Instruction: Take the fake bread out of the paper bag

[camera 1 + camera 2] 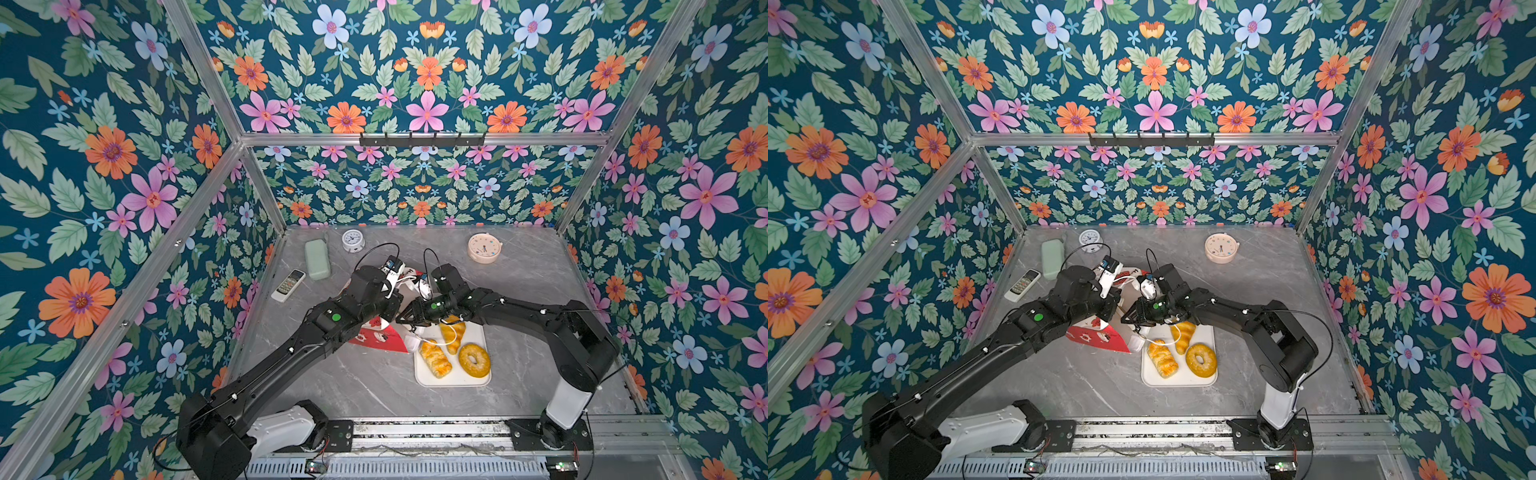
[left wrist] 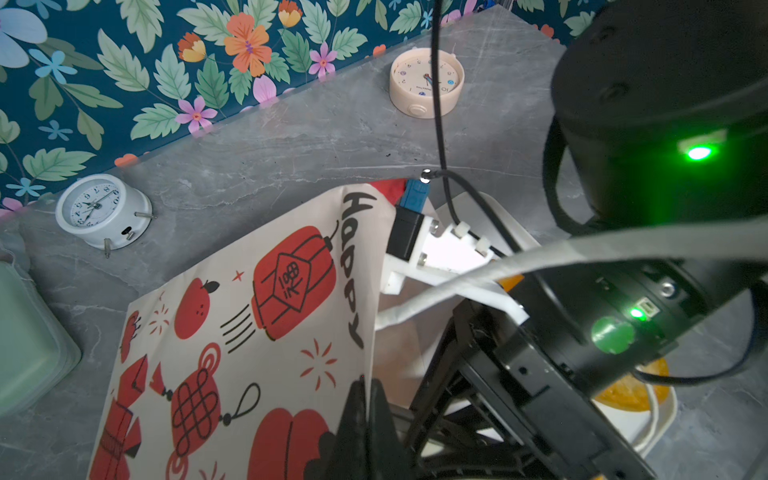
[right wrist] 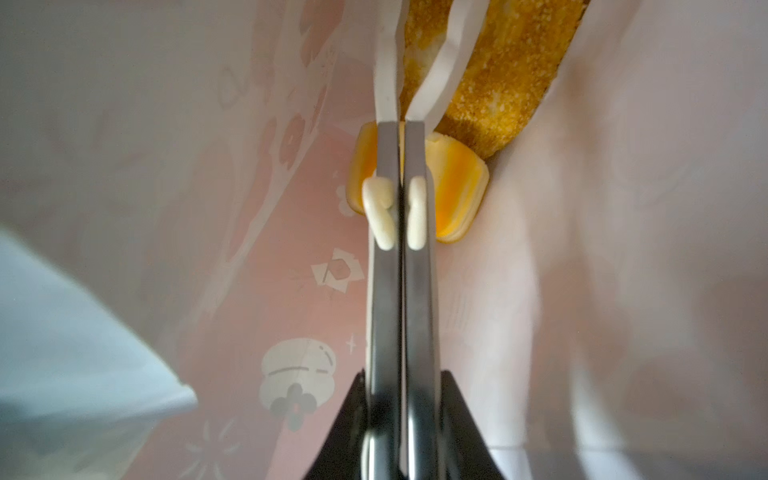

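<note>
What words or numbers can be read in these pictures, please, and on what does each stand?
"HAPPY": black letters on the paper bag.
Characters on the bag's red lantern: too blurred.
Numerals on the white alarm clock and beige clock: too small.
Buttons of the remote control: too small.

white clock [image 1: 353,240], beige clock [image 1: 483,248], remote [image 1: 288,285], tray [image 1: 457,377]

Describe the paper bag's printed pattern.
The paper bag shows red lanterns, knots and black "HAPPY" on white; left wrist view.

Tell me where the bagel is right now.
In both top views the bagel lies on the white tray, right of centre, with the braided roll to its left and the croissant behind it.
</note>
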### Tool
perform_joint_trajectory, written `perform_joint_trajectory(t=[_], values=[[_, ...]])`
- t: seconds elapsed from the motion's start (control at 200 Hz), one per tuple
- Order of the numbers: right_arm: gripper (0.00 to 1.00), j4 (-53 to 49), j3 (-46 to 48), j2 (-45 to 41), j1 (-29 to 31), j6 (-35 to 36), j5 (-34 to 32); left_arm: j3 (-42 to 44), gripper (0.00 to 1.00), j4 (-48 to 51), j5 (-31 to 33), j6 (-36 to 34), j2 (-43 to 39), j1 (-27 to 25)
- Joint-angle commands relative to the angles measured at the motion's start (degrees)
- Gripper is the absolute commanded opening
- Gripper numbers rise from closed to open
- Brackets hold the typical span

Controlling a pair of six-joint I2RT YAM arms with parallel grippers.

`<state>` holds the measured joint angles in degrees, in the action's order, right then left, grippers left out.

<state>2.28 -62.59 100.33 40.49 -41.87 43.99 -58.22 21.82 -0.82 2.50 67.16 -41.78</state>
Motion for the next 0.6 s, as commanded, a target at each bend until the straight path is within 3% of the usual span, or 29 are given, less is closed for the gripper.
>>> perform_joint_trajectory(t=[0.0, 0.315, 0.595], values=[[0.0, 2.7, 1.9, -2.2, 0.1, 0.0, -0.2, -1.0, 0.0, 5.5, -1.8, -1.2, 1.7, 0.0], [0.0, -0.8, 11.3, -12.3, 0.1, 1.8, -1.9, 2.4, 0.0, 8.2, -3.8, 0.5, 0.6, 0.0], [0.0, -1.2, 7.2, -7.2, 0.9, 2.7, -1.3, 6.3, 0.0, 6.8, -4.1, 1.4, -5.7, 0.0]])
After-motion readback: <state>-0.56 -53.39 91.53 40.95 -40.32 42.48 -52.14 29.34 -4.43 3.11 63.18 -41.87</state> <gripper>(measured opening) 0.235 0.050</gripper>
